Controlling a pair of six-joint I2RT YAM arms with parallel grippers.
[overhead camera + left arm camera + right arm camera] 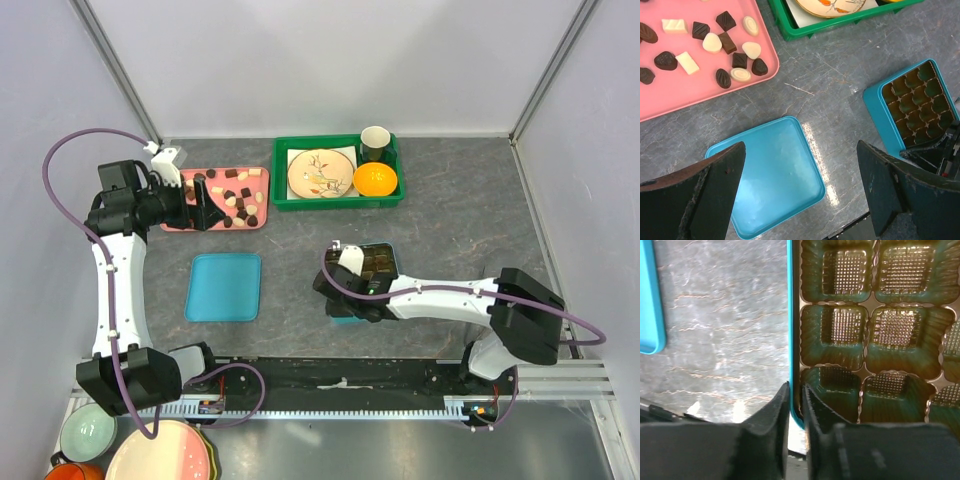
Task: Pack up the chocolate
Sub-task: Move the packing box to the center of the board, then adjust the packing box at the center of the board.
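Several small dark, brown and cream pieces of chocolate [232, 195] [722, 42] lie loose on a pink tray [178, 222] [700, 90] at the back left. My left gripper [205, 203] [802, 175] hovers over that tray, open and empty. A teal box [378, 260] [915, 105] with an empty gold cell insert [875, 325] sits mid-table. My right gripper [345, 300] [796, 390] is shut on the box's near-left wall [790, 315], one finger outside, one inside. The teal lid [224, 287] [770, 175] lies flat to the left.
A green bin [335, 203] at the back holds a patterned plate [320, 173], a dark cup [375, 143] and an orange [375, 179] bowl. Stacked bowls [88, 430] sit off the near left corner. Walls enclose the table on three sides.
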